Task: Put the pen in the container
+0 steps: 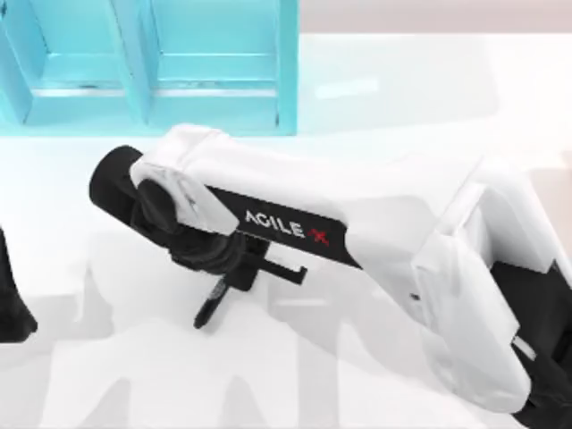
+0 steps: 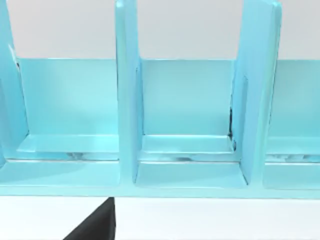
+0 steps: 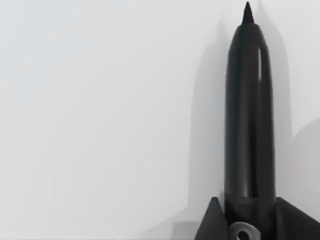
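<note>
Right wrist view showed the right gripper (image 3: 249, 220) clamped on the pen (image 3: 249, 115), tip forward above the table (image 3: 100, 125). Beyond stood the container (image 1: 214, 80); carrying the pen level toward a compartment seemed wise. Left arm parked.

Glossy black pen (image 3: 249, 115); light turquoise container (image 2: 190, 150); plain white surface (image 1: 357, 89); white arm (image 1: 295, 192) with a black band.

Right arm reaches in from the top view's right side across the table's middle, white forearm running diagonally, black wrist at its left end. Right gripper (image 1: 234, 273) points downward, fingers (image 3: 212, 222) closed on the pen (image 1: 211, 304). Left arm parked at the left edge.
</note>
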### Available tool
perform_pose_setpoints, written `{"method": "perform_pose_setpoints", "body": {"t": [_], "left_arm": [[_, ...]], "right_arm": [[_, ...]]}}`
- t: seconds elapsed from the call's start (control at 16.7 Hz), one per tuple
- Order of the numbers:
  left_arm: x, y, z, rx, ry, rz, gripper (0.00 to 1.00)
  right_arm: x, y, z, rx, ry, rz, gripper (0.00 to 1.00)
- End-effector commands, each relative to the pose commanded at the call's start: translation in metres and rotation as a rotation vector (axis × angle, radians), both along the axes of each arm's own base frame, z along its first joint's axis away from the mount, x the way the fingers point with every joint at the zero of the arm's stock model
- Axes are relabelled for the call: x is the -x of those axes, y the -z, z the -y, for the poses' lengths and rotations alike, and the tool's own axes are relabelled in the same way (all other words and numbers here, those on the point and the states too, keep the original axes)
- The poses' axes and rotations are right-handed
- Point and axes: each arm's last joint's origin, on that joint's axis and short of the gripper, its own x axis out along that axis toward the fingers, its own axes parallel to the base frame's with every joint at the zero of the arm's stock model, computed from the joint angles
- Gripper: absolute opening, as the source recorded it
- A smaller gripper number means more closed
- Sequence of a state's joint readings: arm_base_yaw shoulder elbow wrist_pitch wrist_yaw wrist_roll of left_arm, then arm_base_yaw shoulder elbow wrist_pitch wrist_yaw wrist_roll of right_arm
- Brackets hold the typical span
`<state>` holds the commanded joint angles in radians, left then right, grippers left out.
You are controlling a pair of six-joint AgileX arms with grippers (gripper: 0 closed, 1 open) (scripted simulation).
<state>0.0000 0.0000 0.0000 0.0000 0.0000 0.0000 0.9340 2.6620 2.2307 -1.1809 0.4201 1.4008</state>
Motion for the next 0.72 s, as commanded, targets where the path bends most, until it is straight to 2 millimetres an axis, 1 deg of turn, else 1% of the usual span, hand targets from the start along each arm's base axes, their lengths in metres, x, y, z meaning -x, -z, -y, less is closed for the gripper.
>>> {"method": "perform_pose_setpoints", "body": {"t": [0.3, 0.36, 0.54, 0.66, 0.72], "left_arm": [[0.000, 0.000, 0.000, 0.000, 0.000, 0.000, 1.00], [0.000, 0.000, 0.000, 0.000, 0.000, 0.000, 1.00], [0.000, 0.000, 0.000, 0.000, 0.000, 0.000, 1.00], [0.000, 0.000, 0.000, 0.000, 0.000, 0.000, 1.00], [0.000, 0.000, 0.000, 0.000, 0.000, 0.000, 1.00]], "right_arm": [[0.000, 0.000, 0.000, 0.000, 0.000, 0.000, 0.00], [0.002, -0.027, -0.009, -0.074, -0.004, 0.046, 0.00], [0.003, -0.030, -0.011, -0.063, -0.009, 0.039, 0.00], [0.003, -0.040, -0.014, -0.052, -0.012, 0.034, 0.00], [0.003, -0.048, -0.016, -0.051, -0.013, 0.035, 0.00]]}}
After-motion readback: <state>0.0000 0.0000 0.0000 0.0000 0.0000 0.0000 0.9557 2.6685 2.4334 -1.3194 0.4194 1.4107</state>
